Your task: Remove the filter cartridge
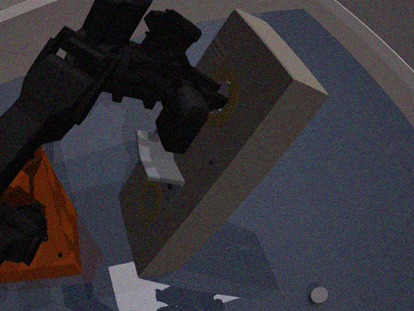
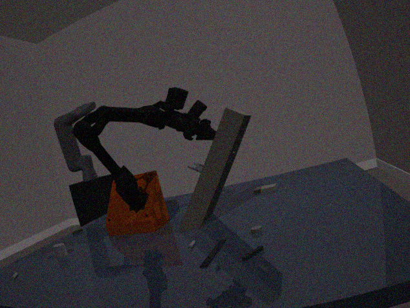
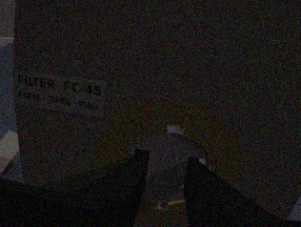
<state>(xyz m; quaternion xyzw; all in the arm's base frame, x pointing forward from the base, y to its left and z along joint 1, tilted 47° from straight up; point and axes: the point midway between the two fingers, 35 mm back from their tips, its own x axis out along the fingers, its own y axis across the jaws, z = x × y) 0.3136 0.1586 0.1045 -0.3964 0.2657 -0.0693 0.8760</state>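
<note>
The tan service panel point(image 1: 253, 77) point(image 2: 215, 165) point(image 3: 158, 39) stands tilted on the blue table. The round grey filter cartridge point(image 1: 227, 83) point(image 3: 166, 148) sits in its upper hole, inside a faint yellow ring point(image 1: 230, 111). My gripper point(image 1: 223, 95) point(image 2: 213, 134) point(image 3: 167, 159) is pressed against the panel face with both dark fingers at the cartridge, one on each side of its middle strip. The fingers stand narrow and grip that strip. Only the sides of the cartridge face are hidden by the fingers. The orange tray point(image 1: 61, 242) point(image 2: 149, 215) stands at the arm's base, to the left of the panel.
A second faint ring point(image 1: 148, 200) marks the panel lower down, below a small white plate point(image 1: 161, 164) that sticks out of its face. A printed label point(image 3: 57, 86) is left of the cartridge. A white sheet point(image 1: 130, 296), a small grey disc point(image 1: 318, 294) and scattered small blocks lie on the table.
</note>
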